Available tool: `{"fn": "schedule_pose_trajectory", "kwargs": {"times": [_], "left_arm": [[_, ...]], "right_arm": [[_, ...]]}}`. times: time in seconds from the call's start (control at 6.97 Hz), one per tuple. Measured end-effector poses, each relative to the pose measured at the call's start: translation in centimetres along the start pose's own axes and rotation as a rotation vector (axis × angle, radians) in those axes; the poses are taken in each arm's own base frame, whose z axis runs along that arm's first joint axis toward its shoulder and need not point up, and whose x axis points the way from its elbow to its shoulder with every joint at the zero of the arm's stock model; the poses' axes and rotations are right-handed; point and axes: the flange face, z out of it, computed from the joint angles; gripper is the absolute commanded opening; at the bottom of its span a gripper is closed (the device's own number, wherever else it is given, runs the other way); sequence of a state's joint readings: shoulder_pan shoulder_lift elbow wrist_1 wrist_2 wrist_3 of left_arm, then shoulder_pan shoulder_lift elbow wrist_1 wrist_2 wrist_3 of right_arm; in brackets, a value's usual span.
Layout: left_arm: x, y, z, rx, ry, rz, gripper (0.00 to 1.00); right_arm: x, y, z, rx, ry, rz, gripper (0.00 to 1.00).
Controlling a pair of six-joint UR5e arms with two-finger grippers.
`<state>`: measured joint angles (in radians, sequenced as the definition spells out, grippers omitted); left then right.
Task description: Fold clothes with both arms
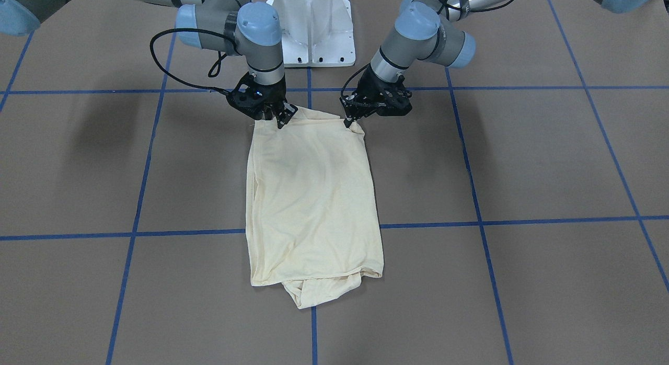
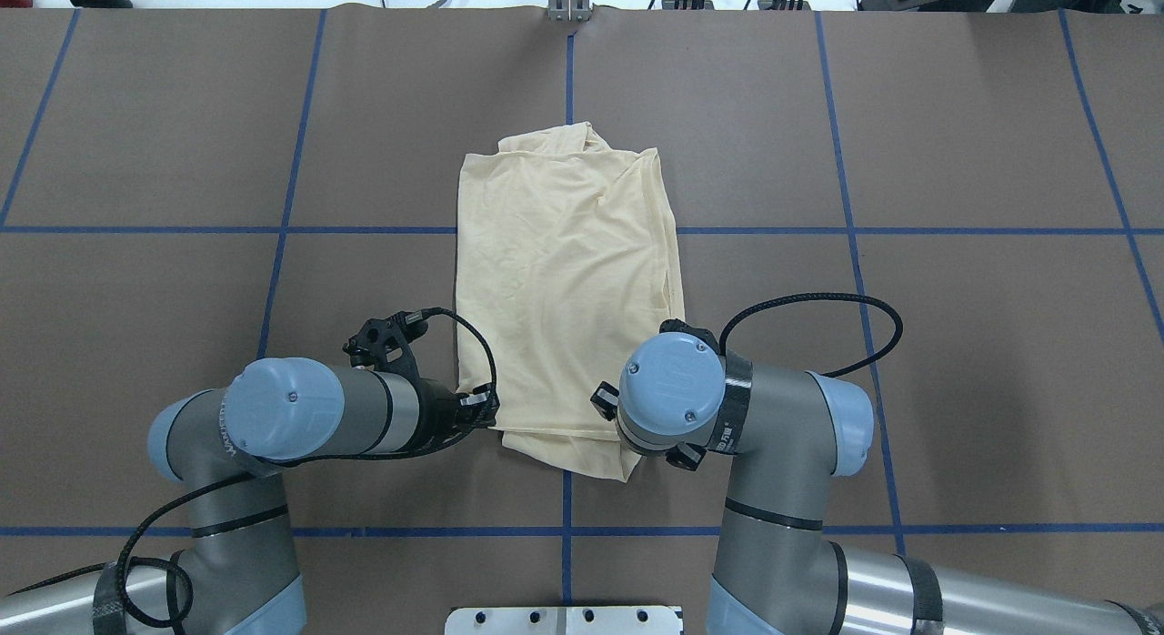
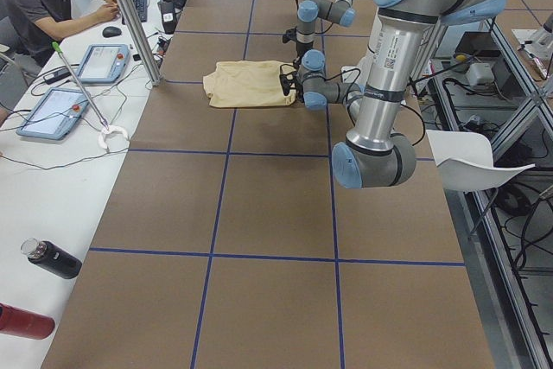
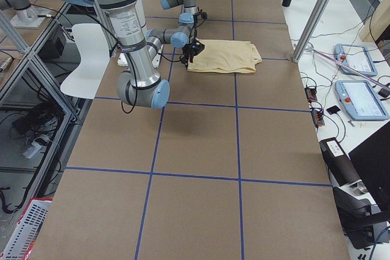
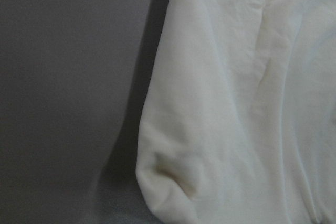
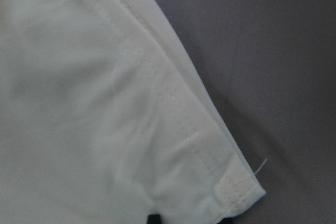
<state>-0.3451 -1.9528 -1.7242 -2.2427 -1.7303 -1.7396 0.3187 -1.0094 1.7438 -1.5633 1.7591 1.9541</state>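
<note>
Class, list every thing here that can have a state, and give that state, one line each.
Pale cream-yellow thin shirt: folded to a long rectangle on the brown table.
Left black claw gripper: shut on one robot-side shirt corner.
Right black claw gripper: half open, closing on the other robot-side corner.

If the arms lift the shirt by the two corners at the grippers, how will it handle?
The shirt is likely floppy: it lies in soft wrinkles and should sag between the left gripper and right gripper. Probably light, since the fabric looks thin. The folded layer poking out at the far end may slip loose.
</note>
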Motion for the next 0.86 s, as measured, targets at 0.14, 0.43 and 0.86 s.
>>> {"fn": "schedule_pose_trajectory", "kwargs": {"times": [0.14, 0.43, 0.86], "left_arm": [[-0.02, -0.01, 0.05, 0.000, -0.001, 0.000, 0.00], [0.08, -0.01, 0.14, 0.000, -0.001, 0.000, 0.00], [0.26, 0.02, 0.17, 0.000, 0.001, 0.000, 0.00]], "right_arm": [[0.19, -0.02, -0.08, 0.000, 0.000, -0.001, 0.00], [0.48, -0.15, 0.12, 0.002, 0.005, 0.000, 0.00], [0.53, -0.16, 0.12, 0.002, 0.005, 0.000, 0.40]]}}
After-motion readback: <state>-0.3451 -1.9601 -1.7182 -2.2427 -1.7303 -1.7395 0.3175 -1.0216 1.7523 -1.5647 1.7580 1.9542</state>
